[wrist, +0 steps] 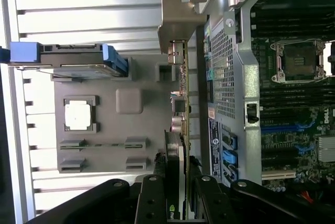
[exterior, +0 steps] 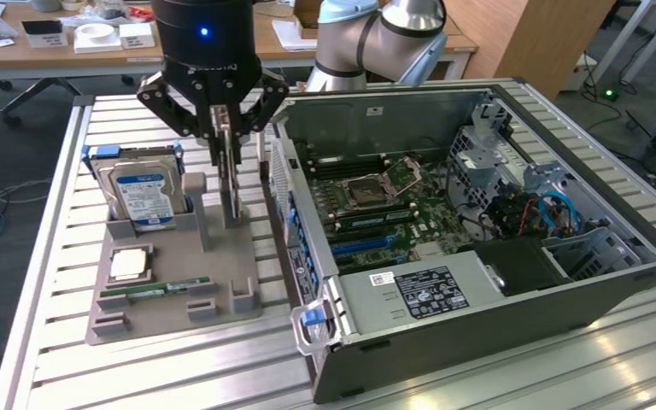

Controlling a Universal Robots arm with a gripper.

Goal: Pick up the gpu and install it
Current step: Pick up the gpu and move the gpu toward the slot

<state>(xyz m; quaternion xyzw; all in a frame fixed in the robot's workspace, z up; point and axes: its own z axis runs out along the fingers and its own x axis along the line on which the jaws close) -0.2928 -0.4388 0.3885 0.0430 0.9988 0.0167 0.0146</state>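
— What do we have on the counter (exterior: 43,359)?
— We see the open computer case (exterior: 511,329), and just beside it the grey holder (exterior: 157,320) with a hard drive (exterior: 146,201).
— And the gpu (exterior: 231,192)?
— We see it on edge over the holder, beside the case wall, with the gripper (exterior: 226,128) clenched on its upper edge.

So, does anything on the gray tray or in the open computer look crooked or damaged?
Nothing stands out. The graphics card hangs upright over the tray in the pincer, the hard drive sits in its holder, and the processor chip and memory stick lie flat in their recesses. The computer shows no damage.
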